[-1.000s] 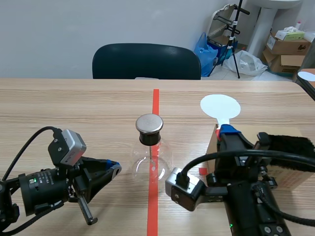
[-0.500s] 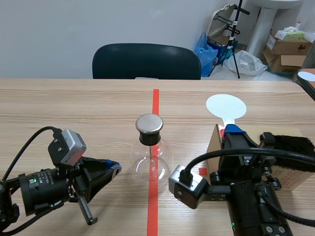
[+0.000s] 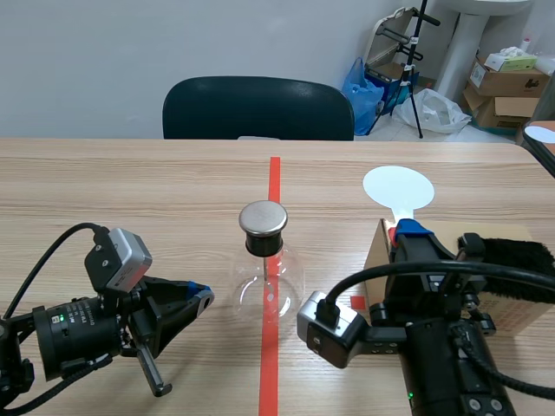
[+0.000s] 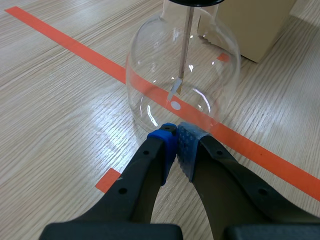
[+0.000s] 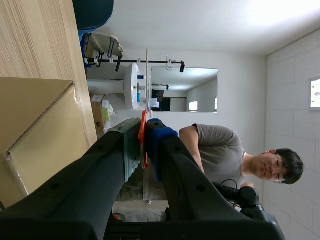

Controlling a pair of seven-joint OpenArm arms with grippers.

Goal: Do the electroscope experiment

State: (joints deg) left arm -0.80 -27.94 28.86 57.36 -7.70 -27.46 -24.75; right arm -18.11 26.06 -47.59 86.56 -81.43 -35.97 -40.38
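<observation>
1. The electroscope flask stands at the middle of the table, on the red tape line, about midway between the near and far edges.
2. It is clear and round. A dark neck carries a flat metal cap.
3. A thin rod hangs down inside it, with a small foil leaf at its lower end.
4. The left gripper lies low toward the near left corner, pointing at the flask. Its fingers are closed together on nothing, with the blue pads meeting just at the foot of the glass. Whether they touch it cannot be told.
5. The right gripper is held level by the left end of the box, on the right half of the table. It is clamped on the orange handle of a paddle.
6. The paddle's white disc is held flat beyond the fingers, well apart from the flask's cap.
7. A strip of black fur lies on top of the cardboard box, near the right edge.
8. A dark chair stands behind the far edge.
9. A person in a grey shirt shows in the right wrist view, past the gripper.
</observation>
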